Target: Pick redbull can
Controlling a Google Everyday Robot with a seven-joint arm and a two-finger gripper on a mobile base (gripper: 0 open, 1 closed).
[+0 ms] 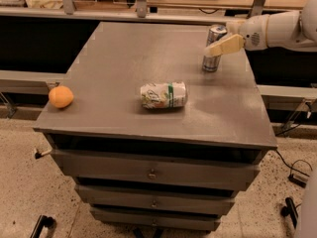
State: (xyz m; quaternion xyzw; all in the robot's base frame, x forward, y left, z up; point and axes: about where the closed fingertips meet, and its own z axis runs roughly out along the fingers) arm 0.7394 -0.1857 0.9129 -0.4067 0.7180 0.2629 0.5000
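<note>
Hidden or cut off: the white arm (280, 28) runs out of the right edge, so its base is unseen; the hand (220, 44) lies across the middle of the redbull can (211, 62), covering part of its side; the far side of the hand is behind the can, so whether the hand is apart or clamped cannot be told; print on the white can (163, 94) too faint to read; the lowest drawer (154, 221) is partly lost in shadow at the bottom edge; benches at the back are cut off by the top edge.

Task thing: redbull can upright on the grey desk (138, 48), far right part, near the right edge; silver top clear above the hand, base on the desk surface.

Counts: 2 cans; 1 upright (redbull), 1 lying on its side (white, green band) about mid-desk, well apart from the first; 1 orange (61, 96) at the near left corner, near the desk's left edge; 3 drawer fronts under the desk top, each with a small central knob; 1 arm, 1 hand; dark cable (297, 168) on the speckled floor, right side.
</note>
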